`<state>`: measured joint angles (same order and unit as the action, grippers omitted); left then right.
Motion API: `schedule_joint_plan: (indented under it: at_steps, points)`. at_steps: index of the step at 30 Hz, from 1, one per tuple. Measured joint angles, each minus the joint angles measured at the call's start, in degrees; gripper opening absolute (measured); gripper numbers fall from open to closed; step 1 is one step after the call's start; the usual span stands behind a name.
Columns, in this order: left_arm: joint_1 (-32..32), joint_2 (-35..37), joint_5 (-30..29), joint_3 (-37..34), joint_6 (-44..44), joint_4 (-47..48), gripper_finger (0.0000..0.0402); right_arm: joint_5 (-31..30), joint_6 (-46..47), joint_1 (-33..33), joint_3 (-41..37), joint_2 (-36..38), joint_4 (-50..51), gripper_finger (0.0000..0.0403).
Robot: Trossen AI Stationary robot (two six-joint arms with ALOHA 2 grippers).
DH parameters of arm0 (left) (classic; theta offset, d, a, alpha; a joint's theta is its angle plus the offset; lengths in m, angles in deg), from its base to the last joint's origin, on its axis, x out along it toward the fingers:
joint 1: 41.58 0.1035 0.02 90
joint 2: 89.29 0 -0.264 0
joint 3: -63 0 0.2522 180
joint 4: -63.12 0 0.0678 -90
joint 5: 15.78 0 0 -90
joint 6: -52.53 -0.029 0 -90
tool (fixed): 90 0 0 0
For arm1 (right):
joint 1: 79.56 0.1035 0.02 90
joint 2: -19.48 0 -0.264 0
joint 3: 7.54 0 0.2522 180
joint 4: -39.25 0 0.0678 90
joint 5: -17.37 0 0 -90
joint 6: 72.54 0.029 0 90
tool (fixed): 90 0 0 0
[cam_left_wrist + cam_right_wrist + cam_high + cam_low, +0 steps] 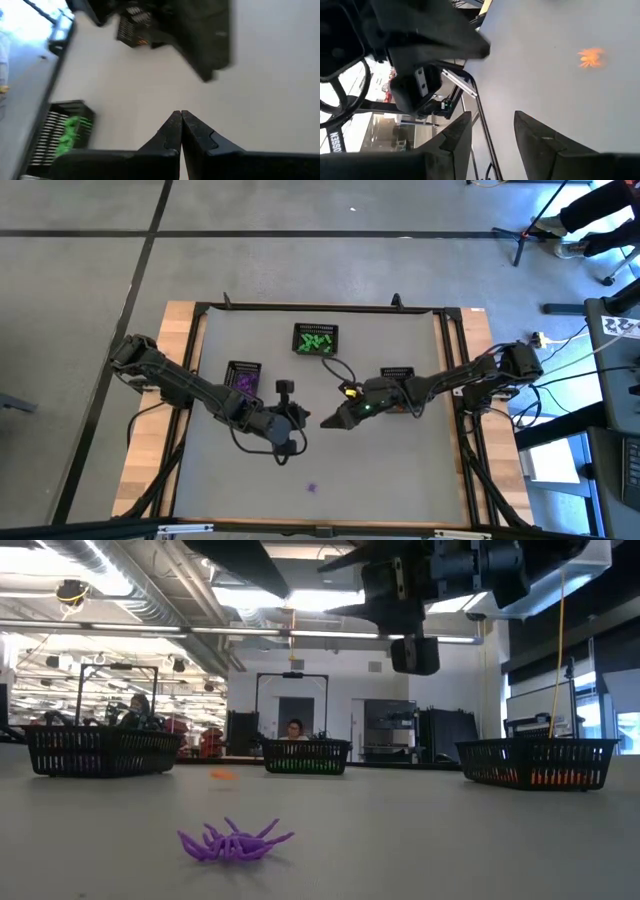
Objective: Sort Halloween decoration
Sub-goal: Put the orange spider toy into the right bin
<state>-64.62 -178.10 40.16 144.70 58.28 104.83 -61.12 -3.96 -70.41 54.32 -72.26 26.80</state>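
Standing along the far side of the bench: three black mesh baskets, one per colour, holding purple, green and orange trinkets, presumably so each loose piece joins its match. Loose stock: one purple spider near the front edge, alone; one orange spider on the open surface. Left tool: pinched shut, empty, arm stretched well above the table toward mid-bench. Right tool: parted, empty, arm reaching inward, tilted down toward the orange spider.
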Motion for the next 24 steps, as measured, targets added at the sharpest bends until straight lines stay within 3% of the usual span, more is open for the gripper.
schedule_joint_plan:
  at_steps: [4, 10, 15, 20, 24]
  points:
    - [0.73, -0.27, 8.58, -0.93, 4.41, 2.4, 0.0, 0.09, -0.14, -0.67, 0.0, 0.0, 0.3, 0.0145]
    - [2.68, -0.55, 18.34, -8.98, 14.15, 0.96, 0.0005, 1.62, -3.37, -0.96, -0.04, 1.25, -1.18, 0.0145]
    - [4.83, -0.57, 24.83, -16.64, 20.56, -2.99, 0.0053, 1.62, -6.03, -0.91, -0.04, 4.67, -0.42, 0.0145]
    - [7.47, -0.57, 25.98, -20.83, 24.36, -6.32, 0.0121, 1.6, -7.43, -0.92, -0.04, 7.66, 2.04, 0.0145]
    - [9.68, -0.57, 25.61, -21.7, 23.72, -7.38, 0.0153, 1.14, -8.83, -0.92, -0.02, 9.3, 4.95, 0.0145]
